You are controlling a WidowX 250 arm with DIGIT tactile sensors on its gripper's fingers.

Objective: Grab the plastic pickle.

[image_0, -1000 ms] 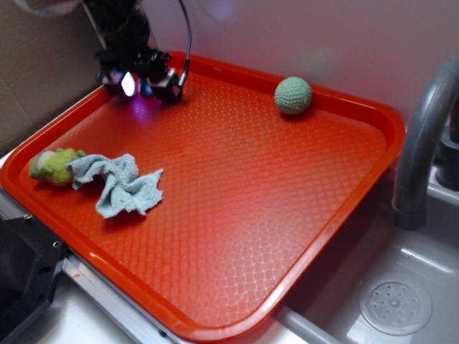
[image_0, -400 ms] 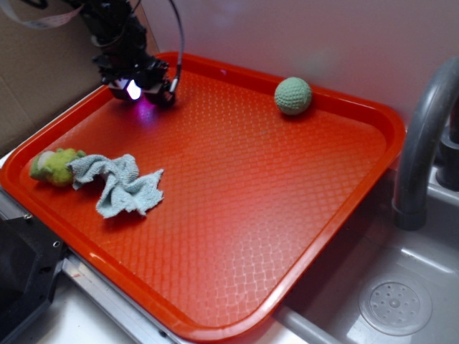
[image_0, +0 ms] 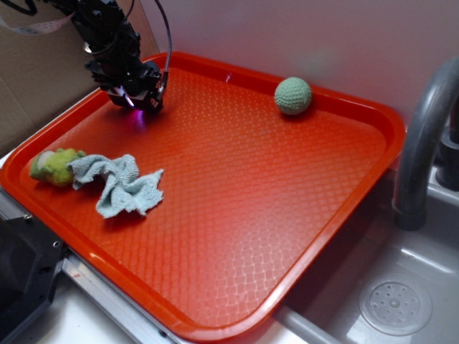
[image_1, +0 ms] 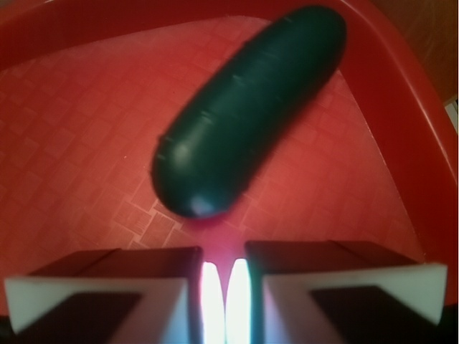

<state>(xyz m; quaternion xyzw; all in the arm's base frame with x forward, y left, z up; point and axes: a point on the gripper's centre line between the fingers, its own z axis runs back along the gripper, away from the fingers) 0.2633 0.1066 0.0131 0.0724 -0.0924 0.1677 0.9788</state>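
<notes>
The wide plastic tray (image_0: 251, 215) is bright orange-red, embossed all over with a fine basket-weave grid. The smooth oblong plastic pickle (image_1: 247, 115) is very dark green, near black, dotted with tiny bumps. The round knitted ball (image_0: 292, 95) is pale green. The crumpled terry cloth (image_0: 122, 185) is light grey-blue, the fuzzy lump (image_0: 51, 165) yellow-green. The black gripper (image_0: 135, 99) glows purple-white underneath.

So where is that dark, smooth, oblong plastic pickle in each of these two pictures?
Exterior view: not visible; the black gripper at the tray's far left corner blocks that spot.
Wrist view: the dark plastic pickle lies diagonally at centre, just beyond the nearly closed fingertips.
Shared landmark: the orange textured plastic tray.
</notes>
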